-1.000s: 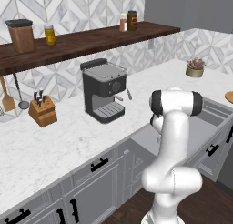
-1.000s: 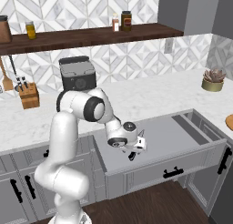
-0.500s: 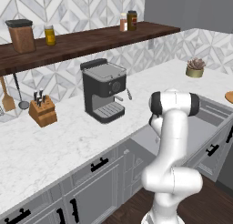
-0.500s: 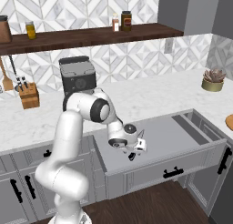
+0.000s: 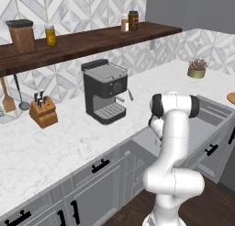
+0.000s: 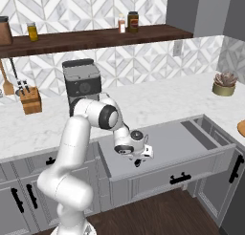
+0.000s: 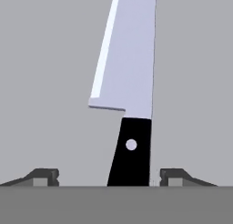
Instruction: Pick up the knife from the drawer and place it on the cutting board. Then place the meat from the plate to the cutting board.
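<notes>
The knife (image 7: 131, 86) lies flat on the plain grey floor of the open drawer (image 6: 177, 141), its black handle nearest the hand and its silver blade pointing away. My gripper (image 7: 110, 177) is low inside the drawer (image 5: 204, 128), open, with one fingertip (image 7: 45, 176) on each side of the handle and a gap left on both sides. From the right base view the gripper (image 6: 138, 160) hangs at the drawer's left front part. A sliver of the orange-tan plate (image 6: 241, 129) shows at the right edge of the counter. The cutting board and the meat are out of view.
A black coffee machine (image 5: 104, 96) stands on the marble counter behind the arm. A knife block (image 5: 43, 112) sits at the far left and a potted succulent (image 6: 224, 83) at the right. Jars line the dark wooden shelf (image 5: 92, 41). Closed grey drawers with black handles (image 6: 181, 179) lie below.
The arm's elbow has eased slightly to the right. The hand stays low in the drawer at nearly the same spot.
</notes>
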